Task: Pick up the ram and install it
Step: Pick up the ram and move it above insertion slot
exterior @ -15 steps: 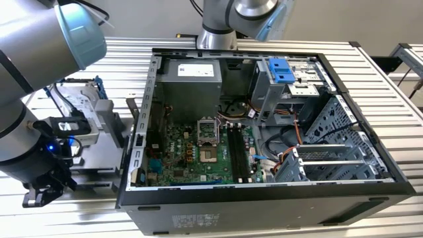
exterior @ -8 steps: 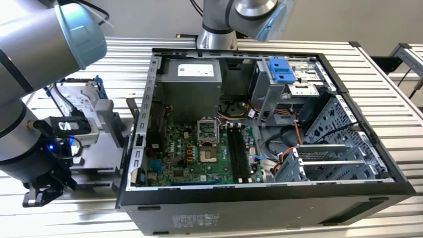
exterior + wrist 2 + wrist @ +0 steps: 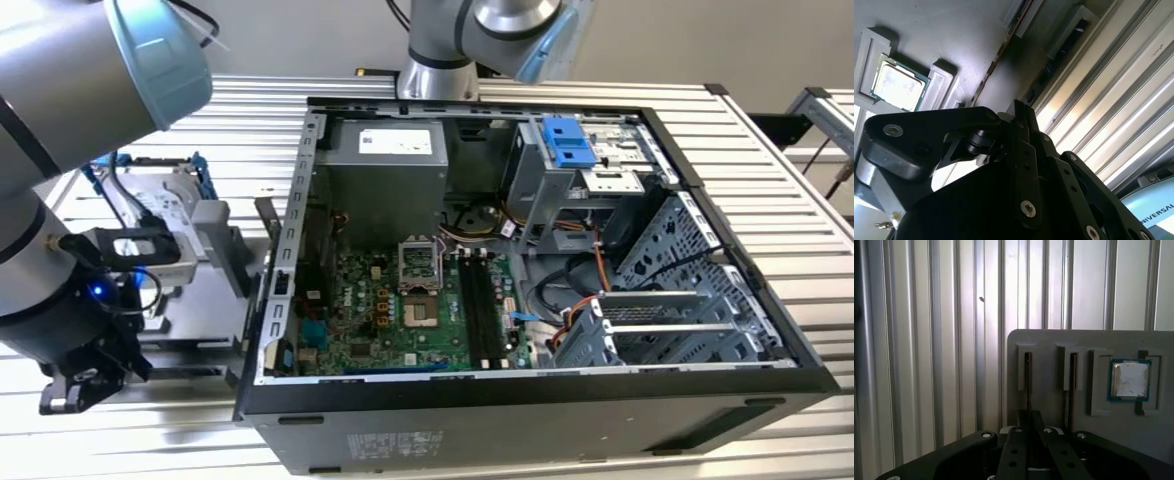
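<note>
Two memory sticks stand on edge in the gray tray (image 3: 1054, 340). The one farther from the chip (image 3: 1128, 380) lies straight ahead of my pincer (image 3: 1029, 415), long axis running directly away. My pincer is narrow, nearly closed; whether it touches the stick I cannot tell.

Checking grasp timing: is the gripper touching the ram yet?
Cannot tell. In the first wrist view the gripper covers the near end of the ram in the tray, hiding any contact or gap.
</note>
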Available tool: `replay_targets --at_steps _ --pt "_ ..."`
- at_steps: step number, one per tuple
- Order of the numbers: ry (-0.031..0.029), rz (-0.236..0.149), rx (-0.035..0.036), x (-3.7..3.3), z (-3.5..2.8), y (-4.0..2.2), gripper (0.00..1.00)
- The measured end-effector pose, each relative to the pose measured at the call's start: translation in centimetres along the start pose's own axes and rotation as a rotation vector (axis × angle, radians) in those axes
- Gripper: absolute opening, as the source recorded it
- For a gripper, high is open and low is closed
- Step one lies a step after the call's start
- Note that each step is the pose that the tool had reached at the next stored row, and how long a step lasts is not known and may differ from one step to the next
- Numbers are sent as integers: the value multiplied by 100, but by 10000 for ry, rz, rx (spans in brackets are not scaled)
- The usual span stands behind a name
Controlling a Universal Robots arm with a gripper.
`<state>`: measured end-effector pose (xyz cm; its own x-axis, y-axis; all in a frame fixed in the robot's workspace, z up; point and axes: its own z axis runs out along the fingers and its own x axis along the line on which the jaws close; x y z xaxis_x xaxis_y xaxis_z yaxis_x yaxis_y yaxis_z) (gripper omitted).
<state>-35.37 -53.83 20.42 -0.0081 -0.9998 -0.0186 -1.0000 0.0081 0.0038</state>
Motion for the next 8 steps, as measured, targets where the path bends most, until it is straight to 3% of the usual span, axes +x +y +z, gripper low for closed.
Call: replay_targets --at_steps 8 --pt "1 0 -1 -4 -204 1 0"
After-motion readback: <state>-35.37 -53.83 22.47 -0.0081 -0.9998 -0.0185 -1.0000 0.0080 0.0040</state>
